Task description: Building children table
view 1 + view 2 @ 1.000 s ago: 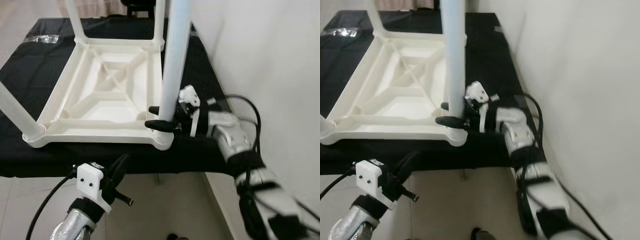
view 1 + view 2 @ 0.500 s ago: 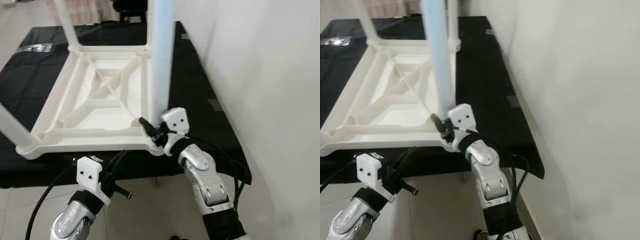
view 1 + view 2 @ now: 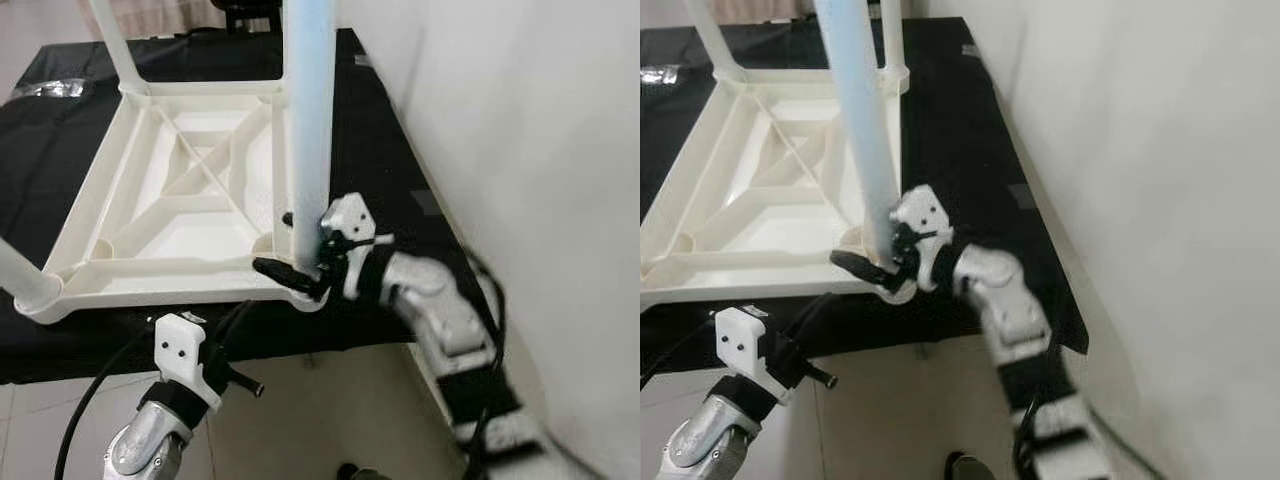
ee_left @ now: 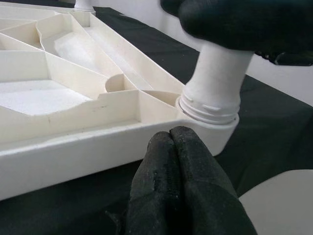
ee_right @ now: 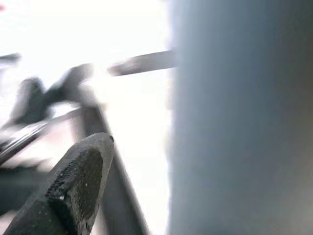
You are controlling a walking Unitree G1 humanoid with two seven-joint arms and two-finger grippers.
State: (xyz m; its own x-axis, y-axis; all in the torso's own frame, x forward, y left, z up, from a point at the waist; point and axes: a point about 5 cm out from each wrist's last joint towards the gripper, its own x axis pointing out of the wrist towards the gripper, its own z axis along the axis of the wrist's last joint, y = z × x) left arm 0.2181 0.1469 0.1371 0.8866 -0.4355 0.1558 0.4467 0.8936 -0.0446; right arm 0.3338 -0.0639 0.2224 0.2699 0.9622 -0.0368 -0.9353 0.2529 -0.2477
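A white plastic children's table lies upside down on a black-covered table. Its near right leg stands upright in the corner socket. My right gripper is open around this leg just above the socket, one black finger in front and one behind. In the right wrist view the leg stands close beside one finger. My left gripper hangs below the table's front edge, shut and holding nothing, its fingertips pointing at the socket corner.
Other white legs rise at the far left and near left corners. A white wall runs close along the right side. A clear plastic bag lies at the far left. Tiled floor lies under the front edge.
The view has shifted a little. My right forearm, which came up from below half a second ago, now reaches in from the right with the wrist turned around the leg. The left gripper stays put.
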